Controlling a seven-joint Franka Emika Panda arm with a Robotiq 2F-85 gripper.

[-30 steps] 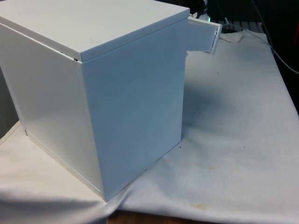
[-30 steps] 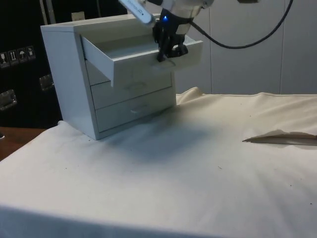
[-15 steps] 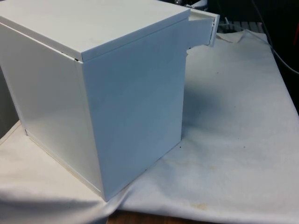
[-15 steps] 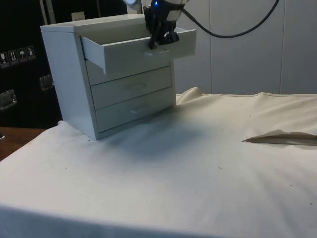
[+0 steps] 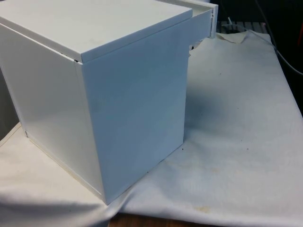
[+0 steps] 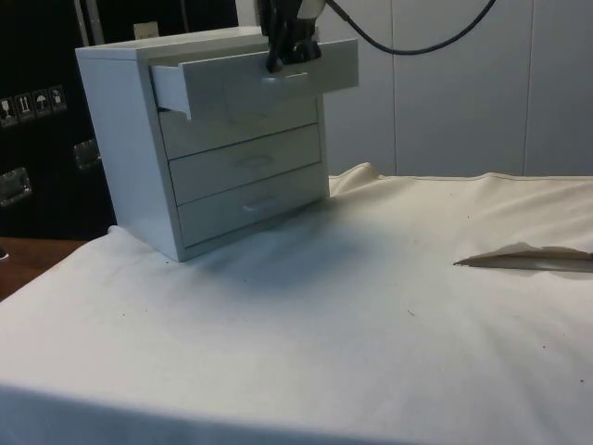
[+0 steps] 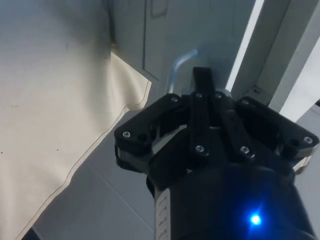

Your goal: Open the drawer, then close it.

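Front view: the tall white wooden chest of drawers [image 5: 94, 90] shows its back, top white drawer [image 5: 202, 22] poking out on the front view's right

Side view: black end effector [image 6: 285, 57] sits at that drawer's front, the cabinet lying straight behind it

Wrist view: fingers pinched narrow beside the curved handle [image 7: 179, 67], so push inward along the slide

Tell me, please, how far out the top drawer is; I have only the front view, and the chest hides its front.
Observer: In the side view the drawer stands partly out of the chest.
Operator: Where is the gripper, please?
Observer: The gripper is at the drawer's front, shut, above the handle.
Operator: Are the other drawers shut?
Observer: Yes, the middle drawer and the bottom drawer sit flush.
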